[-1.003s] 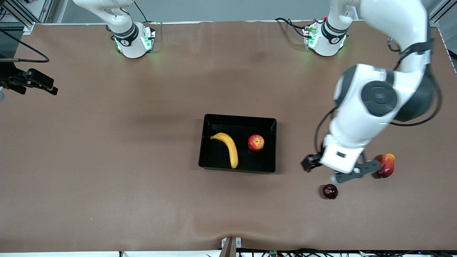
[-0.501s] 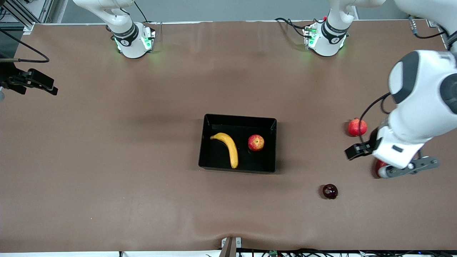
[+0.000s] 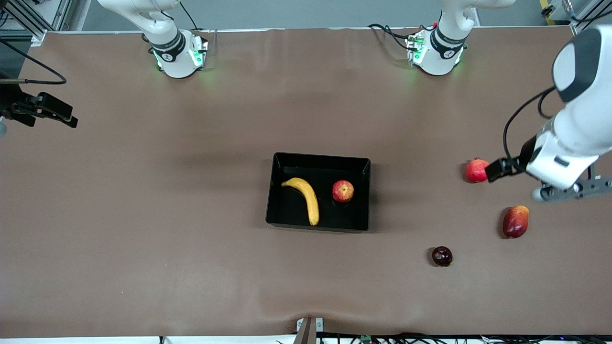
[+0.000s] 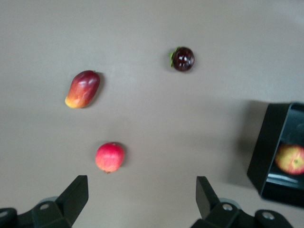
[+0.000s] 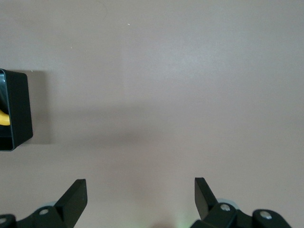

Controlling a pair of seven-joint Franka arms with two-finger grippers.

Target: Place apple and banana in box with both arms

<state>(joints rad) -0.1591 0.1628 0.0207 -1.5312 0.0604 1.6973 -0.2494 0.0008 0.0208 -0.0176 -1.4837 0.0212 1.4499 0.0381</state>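
Note:
The black box [image 3: 320,156] sits mid-table. The yellow banana [image 3: 306,196] and the red-yellow apple [image 3: 343,190] lie side by side in it. My left gripper [image 3: 569,190] is open and empty, up in the air over the table at the left arm's end, away from the box. Its wrist view shows its open fingers [image 4: 76,192], the box's corner [image 4: 273,142] and the apple [image 4: 290,159]. My right gripper [image 5: 141,197] is open and empty over bare table. Its view shows the box's corner [image 5: 16,109] and a sliver of banana [image 5: 4,118]. The right gripper is at the edge of the front view.
A red pomegranate [image 3: 476,170] [image 4: 109,157], a red-yellow mango-like fruit [image 3: 515,221] [image 4: 82,89] and a dark purple fruit [image 3: 442,256] [image 4: 183,59] lie on the table toward the left arm's end. My right gripper [image 3: 43,110] sticks in at the right arm's end.
My left arm has swung away from the box toward its end of the table, uncovering the pomegranate and the mango-like fruit. The fruit and the box have not moved.

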